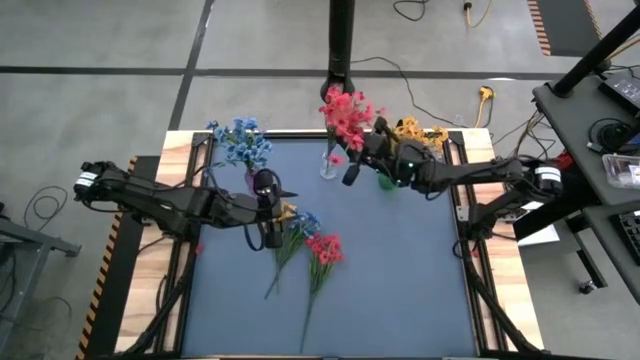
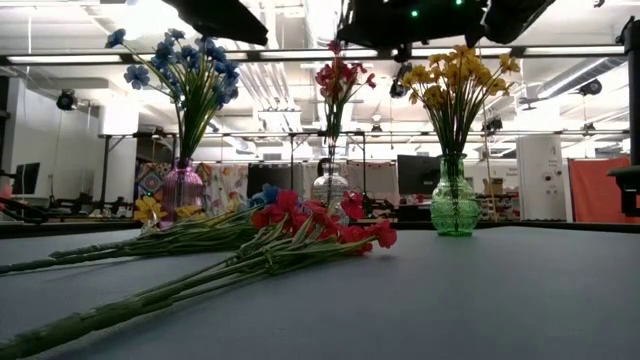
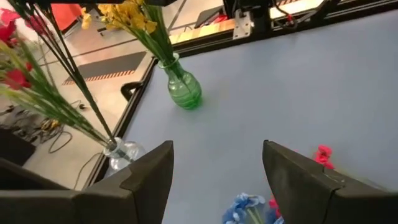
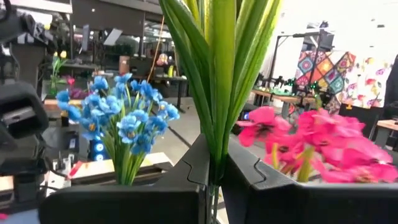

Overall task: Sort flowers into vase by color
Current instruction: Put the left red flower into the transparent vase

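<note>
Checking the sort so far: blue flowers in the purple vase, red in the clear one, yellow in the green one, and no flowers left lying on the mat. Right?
Not quite: the vases match, but loose flowers lie on the mat, as the high view shows.

Three vases along the table's far edge: a purple one (image 2: 183,187) with blue blossoms, a clear one (image 2: 330,188) with red, a green one (image 2: 454,208) with yellow. Three loose sprigs on the mat: one red (image 1: 322,250), one blue, one yellow (image 1: 293,222). Two grippers, left (image 1: 271,232) and right (image 1: 352,170).

Blue-topped table (image 1: 400,270), three vases (image 1: 328,165) along far edge, loose flowers (image 1: 310,250) lying mid-table
</note>
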`<state>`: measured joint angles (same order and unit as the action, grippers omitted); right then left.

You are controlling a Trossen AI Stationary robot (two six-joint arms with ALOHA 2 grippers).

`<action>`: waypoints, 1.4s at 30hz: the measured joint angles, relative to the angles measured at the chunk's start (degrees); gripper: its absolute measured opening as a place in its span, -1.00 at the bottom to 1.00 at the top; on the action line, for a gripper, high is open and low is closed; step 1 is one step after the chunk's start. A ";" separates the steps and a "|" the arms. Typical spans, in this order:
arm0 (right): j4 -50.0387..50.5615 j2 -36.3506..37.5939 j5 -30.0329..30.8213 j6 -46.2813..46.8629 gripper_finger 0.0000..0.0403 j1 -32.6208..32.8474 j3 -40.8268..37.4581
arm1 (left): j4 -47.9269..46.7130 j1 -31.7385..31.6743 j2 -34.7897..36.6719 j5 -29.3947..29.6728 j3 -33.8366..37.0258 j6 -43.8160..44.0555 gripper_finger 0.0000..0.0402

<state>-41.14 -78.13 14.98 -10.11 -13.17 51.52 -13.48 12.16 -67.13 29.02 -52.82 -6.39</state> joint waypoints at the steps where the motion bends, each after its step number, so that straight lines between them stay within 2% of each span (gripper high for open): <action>1: 0.61 -0.70 0.00 -0.21 -0.92 0.00 0.92 | -0.33 0.00 0.04 0.37 0.00 0.00 0.14; 12: 10.85 -3.77 0.63 -1.40 -0.92 0.00 7.81 | -3.99 0.00 0.00 3.50 0.04 1.07 0.14; 17: 10.70 -3.48 3.21 -3.80 -0.92 -0.32 7.95 | -6.11 0.00 0.00 3.70 0.04 1.99 0.14; 23: 10.44 -3.65 3.26 -2.36 -0.92 -1.68 7.68 | -7.39 0.00 0.02 7.90 0.07 2.90 0.14; 42: 8.28 -7.23 3.10 0.41 -0.92 -3.76 7.69 | -7.14 -0.02 0.04 8.08 0.08 2.89 0.14</action>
<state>-32.86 -85.36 18.08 -9.70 -16.93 59.20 -20.62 12.14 -67.09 37.10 -52.74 -3.51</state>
